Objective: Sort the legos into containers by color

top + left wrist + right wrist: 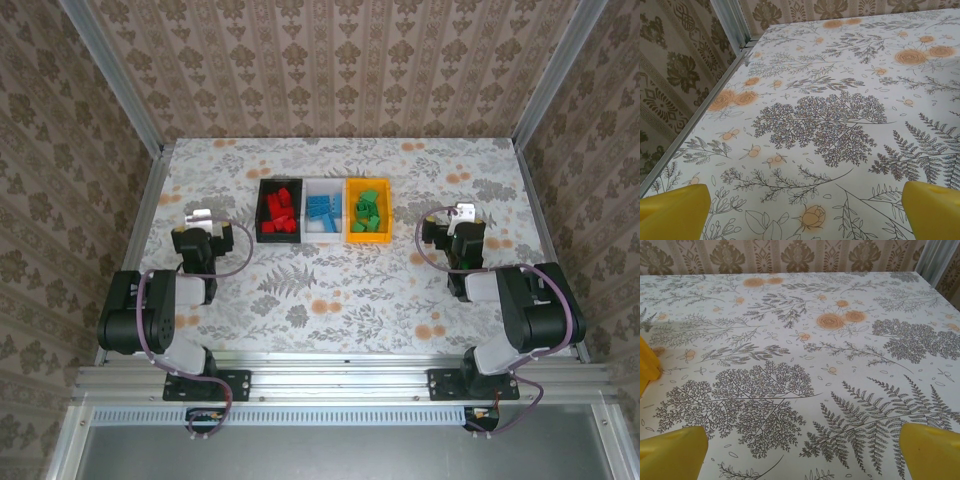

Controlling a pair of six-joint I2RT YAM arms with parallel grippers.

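Sitting sorted at mid-table: red legos (280,210) in the black bin (279,238), blue legos (322,208) in the white bin (323,236), green legos (367,212) in the orange-yellow bin (368,239), the three bins side by side in a row. The left gripper (203,216) hangs over the floral table (330,290) left of them, jaws spread wide, empty. The right gripper (462,212), right of the row, is likewise spread, empty.

Your floral-patterned worktop (330,290), black bin (277,238), white bin (321,231), orange bin (368,238), side by side toward its far edge, centred.
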